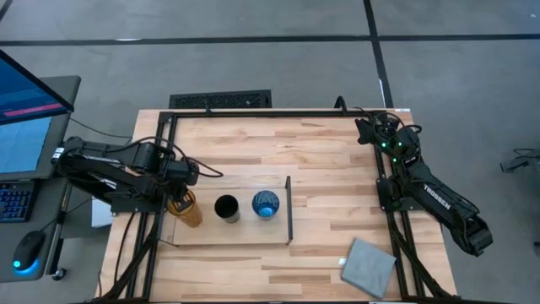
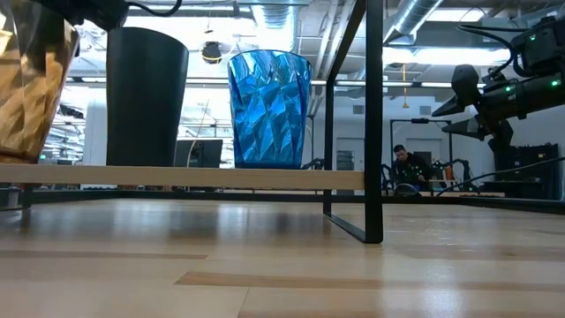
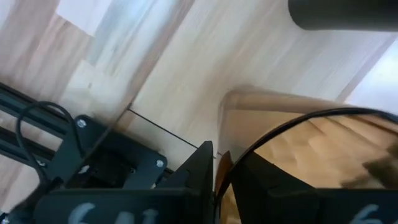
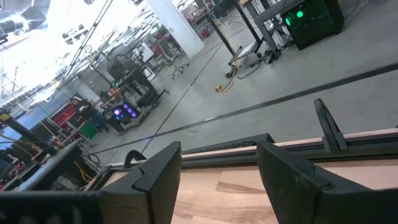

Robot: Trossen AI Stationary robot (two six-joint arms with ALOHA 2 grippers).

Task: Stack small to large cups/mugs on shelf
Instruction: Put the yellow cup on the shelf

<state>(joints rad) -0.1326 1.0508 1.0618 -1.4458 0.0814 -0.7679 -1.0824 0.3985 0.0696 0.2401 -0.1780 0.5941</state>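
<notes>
The shelf (image 1: 245, 232) is a pale plywood panel with a thin dark upright wall (image 1: 288, 209) at its right end. On it, from left to right, stand a translucent orange tumbler (image 1: 187, 211), a tall black cup (image 1: 226, 208) and a translucent blue cup (image 1: 265, 204). The low view shows the same row: the orange tumbler (image 2: 31, 79), the black cup (image 2: 146, 97) and the blue cup (image 2: 269, 106). My left gripper (image 1: 180, 194) is shut on the orange tumbler at the shelf's left end. My right gripper (image 1: 364, 128) is open and empty near the table's far right corner. My left gripper holds the orange tumbler by its rim (image 3: 219, 163), on the side toward the table's left edge. One finger (image 3: 198, 167) is outside the wall and the other (image 3: 273, 186) is inside the tumbler. The fingers come from above and the left. The tumbler's base is at the shelf board (image 2: 26, 159).
A grey square pad (image 1: 369, 266) lies at the table's near right. A dark frame (image 1: 253, 112) runs along the table's far edge and sides. Bare wood lies between the shelf wall and the right arm (image 1: 430, 194). A person (image 2: 408, 168) shows far off in the room.
</notes>
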